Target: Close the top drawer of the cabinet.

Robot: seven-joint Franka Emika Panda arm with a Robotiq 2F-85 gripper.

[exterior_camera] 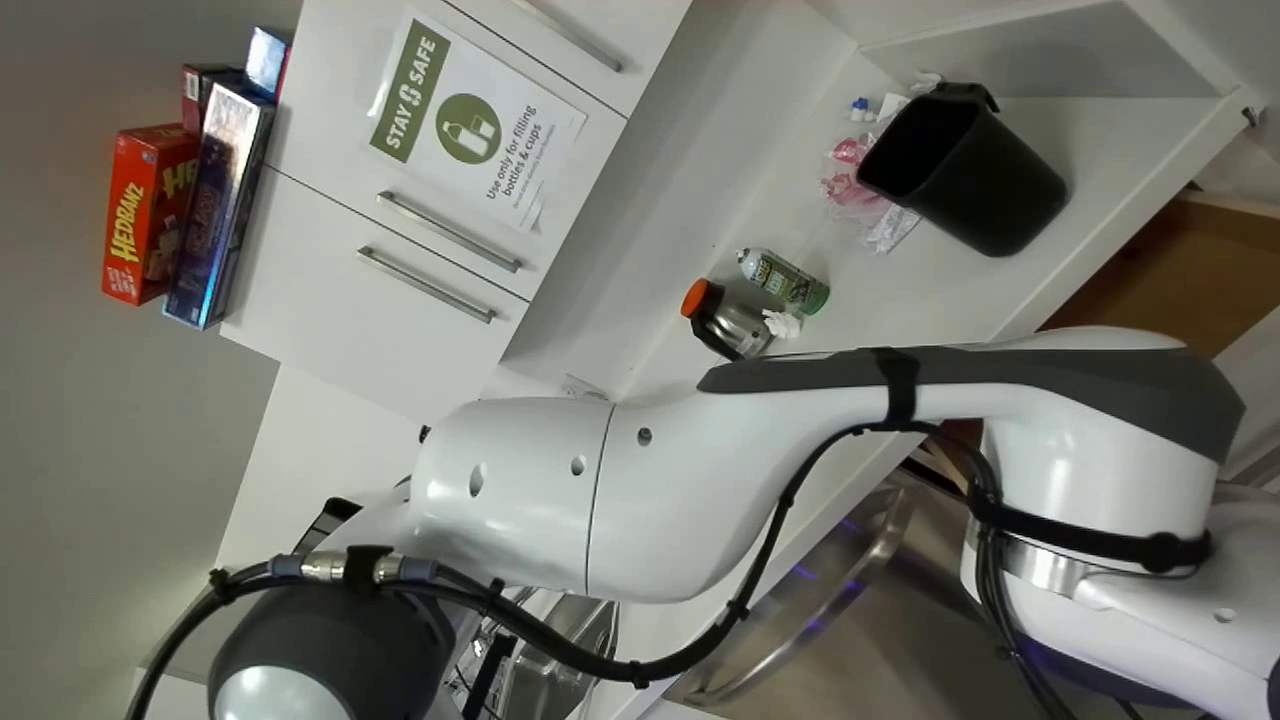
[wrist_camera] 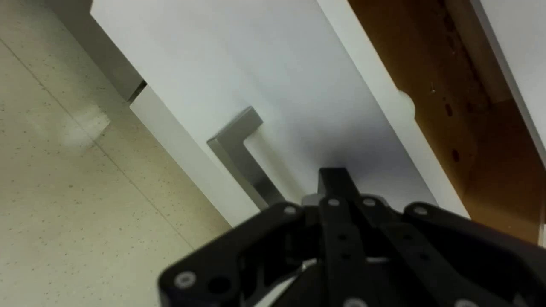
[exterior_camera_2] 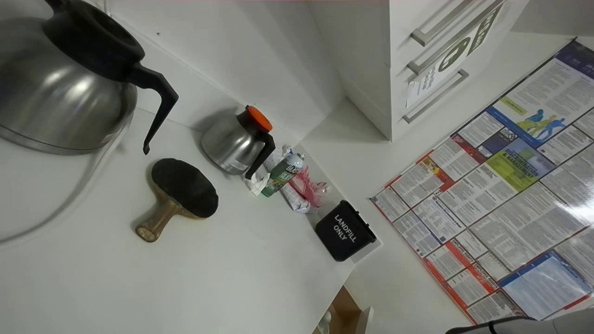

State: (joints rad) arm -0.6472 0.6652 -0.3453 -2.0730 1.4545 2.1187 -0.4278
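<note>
Looks like you're at the push: top drawer (wrist_camera: 273,85) stands open in the cabinet (exterior_camera_2: 222,278). Gripper (wrist_camera: 335,172) jaws look together, nothing between, tips at the drawer above its bar handle (wrist_camera: 245,166); contact unclear. Next: push straight until flush.

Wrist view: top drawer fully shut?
No, the top drawer stands open, its brown wooden inside showing behind the white front panel.
</note>
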